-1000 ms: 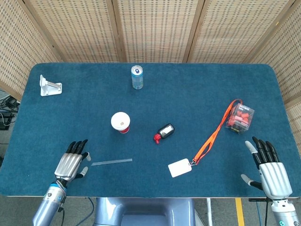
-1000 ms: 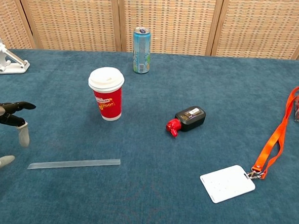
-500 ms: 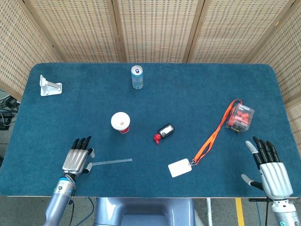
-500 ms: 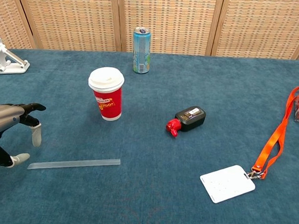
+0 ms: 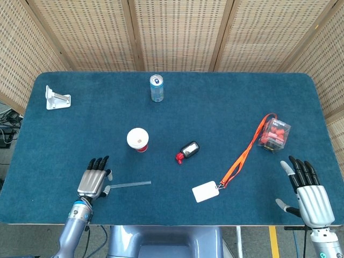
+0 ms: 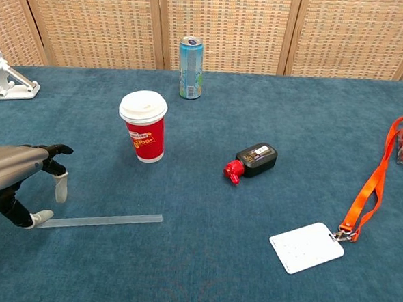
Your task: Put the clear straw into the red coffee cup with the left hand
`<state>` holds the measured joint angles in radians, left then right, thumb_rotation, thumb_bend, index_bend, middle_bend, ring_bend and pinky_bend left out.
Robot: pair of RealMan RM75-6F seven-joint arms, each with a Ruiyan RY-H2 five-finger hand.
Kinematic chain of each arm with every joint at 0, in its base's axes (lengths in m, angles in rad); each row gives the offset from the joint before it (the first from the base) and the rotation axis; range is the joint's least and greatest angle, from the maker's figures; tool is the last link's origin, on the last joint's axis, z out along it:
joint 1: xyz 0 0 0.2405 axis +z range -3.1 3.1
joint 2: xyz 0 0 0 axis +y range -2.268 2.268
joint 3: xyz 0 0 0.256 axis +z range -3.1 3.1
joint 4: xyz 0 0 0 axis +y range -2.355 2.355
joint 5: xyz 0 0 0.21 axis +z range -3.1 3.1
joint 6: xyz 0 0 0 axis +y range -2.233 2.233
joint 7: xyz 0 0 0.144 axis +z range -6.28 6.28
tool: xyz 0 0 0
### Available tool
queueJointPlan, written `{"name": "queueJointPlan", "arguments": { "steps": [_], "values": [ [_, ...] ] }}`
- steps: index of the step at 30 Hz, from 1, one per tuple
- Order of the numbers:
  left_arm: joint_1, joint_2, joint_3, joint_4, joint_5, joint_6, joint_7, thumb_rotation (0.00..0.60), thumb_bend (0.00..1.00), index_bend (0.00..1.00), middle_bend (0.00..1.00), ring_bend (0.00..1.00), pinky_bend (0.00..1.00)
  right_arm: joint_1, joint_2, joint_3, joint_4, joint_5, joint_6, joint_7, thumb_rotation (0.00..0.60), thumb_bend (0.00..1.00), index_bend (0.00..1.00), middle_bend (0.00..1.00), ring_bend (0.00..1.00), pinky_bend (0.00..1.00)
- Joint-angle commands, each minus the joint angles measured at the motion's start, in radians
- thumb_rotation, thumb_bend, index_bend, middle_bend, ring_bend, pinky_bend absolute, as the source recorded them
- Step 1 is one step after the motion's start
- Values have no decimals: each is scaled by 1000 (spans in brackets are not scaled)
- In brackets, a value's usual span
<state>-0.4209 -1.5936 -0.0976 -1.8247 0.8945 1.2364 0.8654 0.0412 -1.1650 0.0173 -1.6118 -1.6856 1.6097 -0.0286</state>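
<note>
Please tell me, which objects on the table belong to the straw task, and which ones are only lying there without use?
Belong to the job:
clear straw
red coffee cup
left hand, poised over the straw's left end

Just lying about:
drink can
small black bottle with red cap
white card on orange lanyard
box of red items
white bracket
right hand, idle

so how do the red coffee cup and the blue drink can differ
The red paper coffee cup with the white lid is wide and tapers toward its base; the slim blue aluminium drink can is narrow and straight-sided. The cup is capped by a plastic lid, while the can shows a bare metal top. The cup stands nearer the robot, the can further back by the wicker screen. Both stand upright on the blue table, apart from each other.
</note>
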Motion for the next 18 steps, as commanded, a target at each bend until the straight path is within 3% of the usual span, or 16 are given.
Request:
{"name": "queueJointPlan", "arguments": {
  "steps": [1, 18],
  "values": [
    [-9, -12, 2, 6, -9, 10, 8, 600, 379, 492, 0, 0, 8, 0, 0, 0, 0, -1, 1, 0, 600, 61, 130, 0, 0, 0],
    [-60, -75, 9, 30, -74, 34, 47, 600, 379, 502, 0, 0, 9, -1, 1, -1, 1, -5, 3, 5, 600, 62, 137, 0, 0, 0]
  ]
}}
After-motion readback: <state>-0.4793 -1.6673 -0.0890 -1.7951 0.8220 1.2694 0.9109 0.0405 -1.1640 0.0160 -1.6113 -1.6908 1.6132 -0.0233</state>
